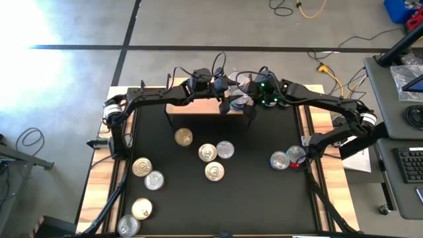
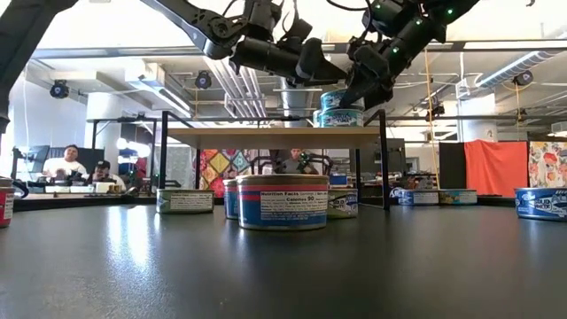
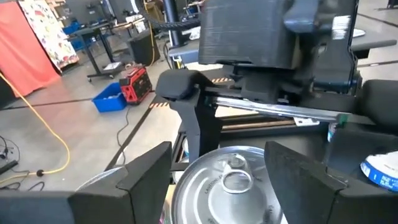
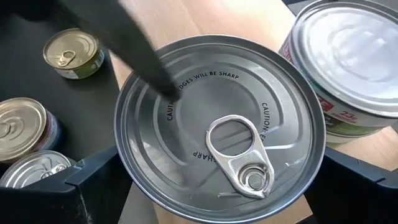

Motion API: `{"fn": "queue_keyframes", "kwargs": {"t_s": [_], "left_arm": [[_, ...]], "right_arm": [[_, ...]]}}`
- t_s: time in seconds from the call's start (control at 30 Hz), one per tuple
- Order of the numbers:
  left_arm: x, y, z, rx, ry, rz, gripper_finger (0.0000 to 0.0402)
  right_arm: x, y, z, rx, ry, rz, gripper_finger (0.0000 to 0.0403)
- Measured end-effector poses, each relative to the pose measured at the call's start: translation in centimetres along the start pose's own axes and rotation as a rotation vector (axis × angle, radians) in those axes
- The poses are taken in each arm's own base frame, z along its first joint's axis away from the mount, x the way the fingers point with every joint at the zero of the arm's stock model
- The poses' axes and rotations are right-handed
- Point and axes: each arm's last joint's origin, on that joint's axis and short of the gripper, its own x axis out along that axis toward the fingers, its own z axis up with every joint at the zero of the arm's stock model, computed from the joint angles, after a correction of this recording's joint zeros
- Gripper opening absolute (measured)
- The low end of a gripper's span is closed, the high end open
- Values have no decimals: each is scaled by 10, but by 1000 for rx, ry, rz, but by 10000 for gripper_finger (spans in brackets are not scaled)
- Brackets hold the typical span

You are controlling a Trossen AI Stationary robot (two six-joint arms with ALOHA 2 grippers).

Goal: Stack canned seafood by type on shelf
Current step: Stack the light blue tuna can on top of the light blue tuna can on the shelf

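The left gripper (image 1: 225,99) hangs over the shelf (image 2: 275,136) at the far side of the counter (image 1: 218,198). Its fingers (image 3: 146,174) stand partly open on either side of a silver-lidded can (image 3: 227,186); whether they press its sides cannot be told.

Just to its right, the right gripper (image 1: 248,99) is also over the shelf. Its fingers (image 4: 93,180) are spread wide around a silver can (image 4: 217,124), whose lid fills the right wrist view and reads "CAUTION EDGES WILL BE SHARP" around the pull tab. The fingers flank the rim, and contact cannot be told. Another can (image 4: 354,62) with a red and green label stands just beside it on the light-wood board.

In the low view, 2 blue-labelled cans (image 2: 341,108) sit stacked on the shelf beneath the grippers.

Loose cans (image 1: 210,153) lie on the counter: 4 near the left front corner, 1 gold-lidded one nearer the shelf, 3 clustered mid-counter, and 2 (image 1: 287,157) touching near the right edge. The nearest can (image 2: 282,202) in the low view carries a "Nutrition Facts" panel; the smaller print is unreadable.
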Motion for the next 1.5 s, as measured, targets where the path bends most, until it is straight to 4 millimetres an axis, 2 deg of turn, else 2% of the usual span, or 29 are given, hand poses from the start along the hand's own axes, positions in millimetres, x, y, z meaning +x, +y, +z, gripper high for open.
{"fn": "queue_keyframes", "kwargs": {"t_s": [0.23, 0.43, 0.8, 1.3, 1.5], "left_arm": [[0, -1, 1, 10, -19, -41, 240], [14, -7, -20, 0, 21, -73, 240], [15, -7, -23, 24, 52, -50, 240], [12, -8, -35, 243, 250, 31, 239], [11, -8, -32, 242, 312, -6, 214]], "right_arm": [[0, 2, 0, 30, 1, 4, 379], [5, 4, -2, 33, 18, 31, 380], [5, 4, -1, 40, 15, 34, 396], [6, 4, -3, 59, 27, 13, 400], [5, 4, -3, 72, 32, 21, 400]]}}
